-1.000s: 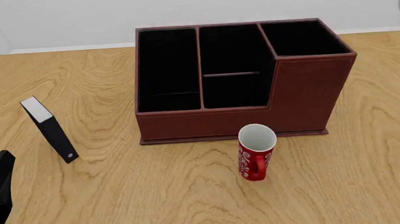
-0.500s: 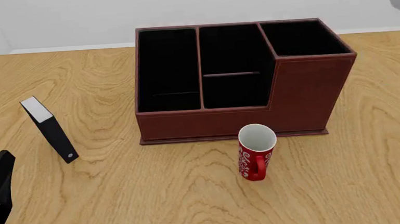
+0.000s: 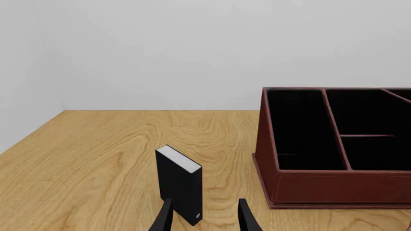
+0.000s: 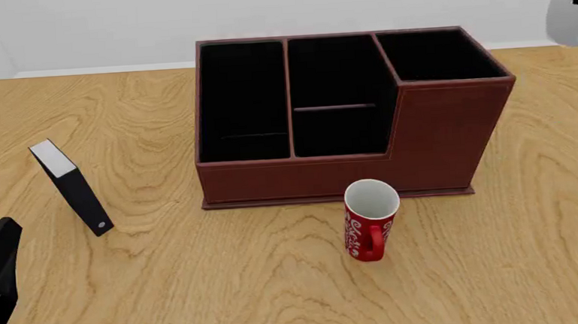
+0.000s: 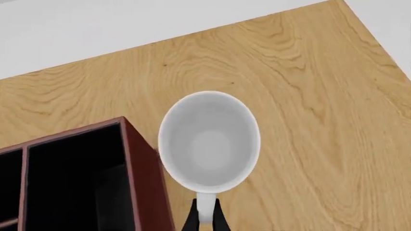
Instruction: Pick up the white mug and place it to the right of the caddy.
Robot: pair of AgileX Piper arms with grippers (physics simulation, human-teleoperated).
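White mug (image 5: 209, 142) held aloft by handle, right gripper (image 5: 205, 217) pinching.

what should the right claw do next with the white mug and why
Probably lower it straight down. The right claw grips the white mug by its handle, held upright in the air just right of the caddy, with bare table beneath.

The worktop (image 4: 176, 289) is light wood with strong swirling grain and a smooth, faintly satin finish. The caddy (image 4: 438, 138) looks like dark reddish-brown leather, matt, with flat black lining inside its compartments, while the white mug (image 5: 209, 142) is smooth, glossy ceramic. The red mug (image 4: 371, 221) is shiny too, white inside, and the small slab (image 4: 70, 187) is matt black with a white edge.
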